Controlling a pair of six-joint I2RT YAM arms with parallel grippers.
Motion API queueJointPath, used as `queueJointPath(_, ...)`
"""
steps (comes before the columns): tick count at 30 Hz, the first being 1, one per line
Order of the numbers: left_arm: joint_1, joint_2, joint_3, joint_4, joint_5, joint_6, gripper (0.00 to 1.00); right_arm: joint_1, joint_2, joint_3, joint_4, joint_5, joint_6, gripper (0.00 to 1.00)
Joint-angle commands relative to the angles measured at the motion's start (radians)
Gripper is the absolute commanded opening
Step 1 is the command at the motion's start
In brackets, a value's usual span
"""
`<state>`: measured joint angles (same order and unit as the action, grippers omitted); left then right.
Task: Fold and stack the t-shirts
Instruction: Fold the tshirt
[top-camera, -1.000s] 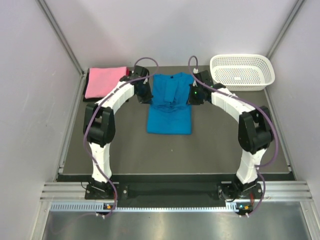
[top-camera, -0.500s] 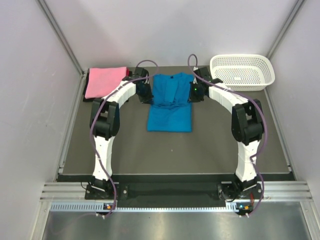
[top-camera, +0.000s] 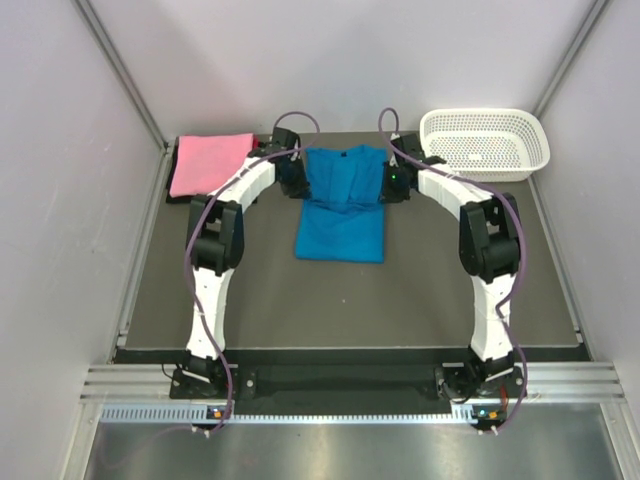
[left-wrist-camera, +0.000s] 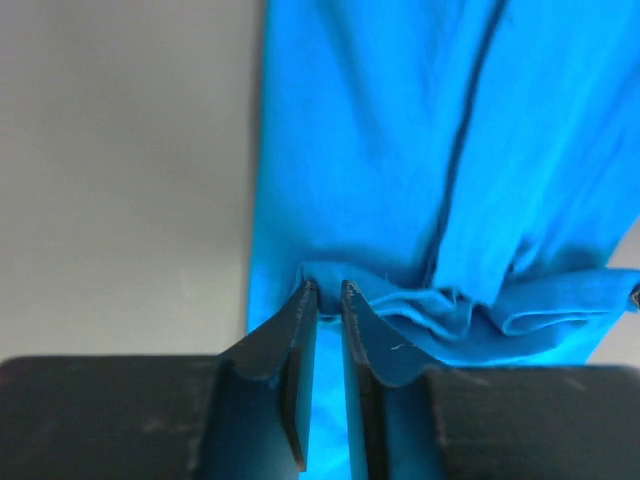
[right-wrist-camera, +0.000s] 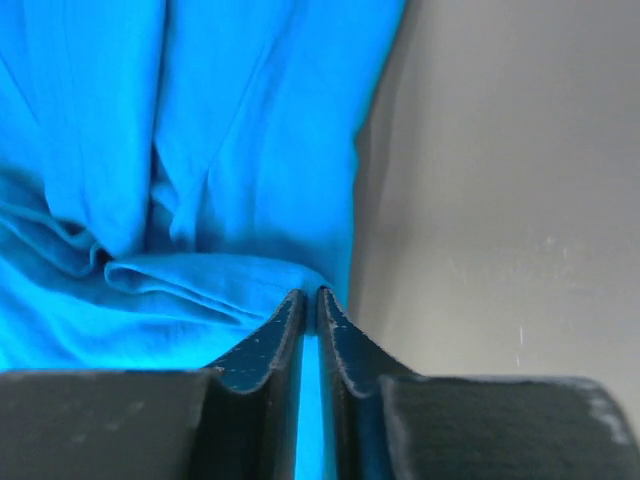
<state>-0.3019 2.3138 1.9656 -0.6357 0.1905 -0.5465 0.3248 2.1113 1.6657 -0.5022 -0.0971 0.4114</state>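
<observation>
Two-handed at bunched fold of turquoise t-shirt (top-camera: 340, 205): narrowly parted at left gripper (left-wrist-camera: 327, 290), almost closed at right gripper (right-wrist-camera: 311, 296), unclear whether pinching cloth.

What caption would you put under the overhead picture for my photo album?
Left gripper and right gripper flank a partly folded turquoise t-shirt; pink t-shirt far left, white basket far right.

Dark grey table (top-camera: 430, 300), enclosed by plain pale panels: left wall (top-camera: 60, 250), far wall (top-camera: 350, 60) and right wall (top-camera: 612, 200). Metal struts (top-camera: 120, 70) run down the two far corners. A ribbed aluminium rail (top-camera: 340, 378) spans the near edge; lighting is even and diffuse.
</observation>
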Motion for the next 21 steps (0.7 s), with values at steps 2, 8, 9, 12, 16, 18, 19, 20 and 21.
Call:
queueJointPath(2,0.006,-0.031,0.055,-0.025,-0.179,0.033,0.23,-0.015,0.016,0.104,0.034,0.000,-0.029,0.22)
queueJointPath(8,-0.026,-0.241,-0.174,0.090,-0.224,0.053,0.26,-0.003,-0.075,0.096,-0.029,-0.001,-0.026,0.26)
queueJointPath(9,-0.032,-0.276,-0.200,0.118,-0.197,0.046,0.27,0.002,-0.086,0.056,-0.018,-0.009,-0.025,0.25)
queueJointPath(12,-0.049,-0.317,-0.289,0.180,-0.099,0.027,0.23,0.022,-0.122,0.000,-0.024,-0.010,-0.023,0.18)
queueJointPath(16,-0.112,-0.291,-0.315,0.170,-0.108,0.019,0.20,0.030,-0.146,-0.060,-0.015,-0.015,-0.006,0.15)
queueJointPath(18,-0.129,-0.255,-0.303,0.154,-0.112,0.019,0.19,0.031,-0.157,-0.101,0.019,-0.047,0.006,0.14)
queueJointPath(19,-0.135,-0.245,-0.301,0.160,-0.109,0.010,0.19,0.033,-0.159,-0.115,0.036,-0.061,0.009,0.14)
queueJointPath(20,-0.137,-0.226,-0.300,0.169,-0.105,0.003,0.19,0.034,-0.155,-0.122,0.050,-0.078,0.015,0.14)
queueJointPath(21,-0.137,-0.217,-0.300,0.177,-0.103,-0.001,0.19,0.037,-0.146,-0.126,0.053,-0.079,0.018,0.14)
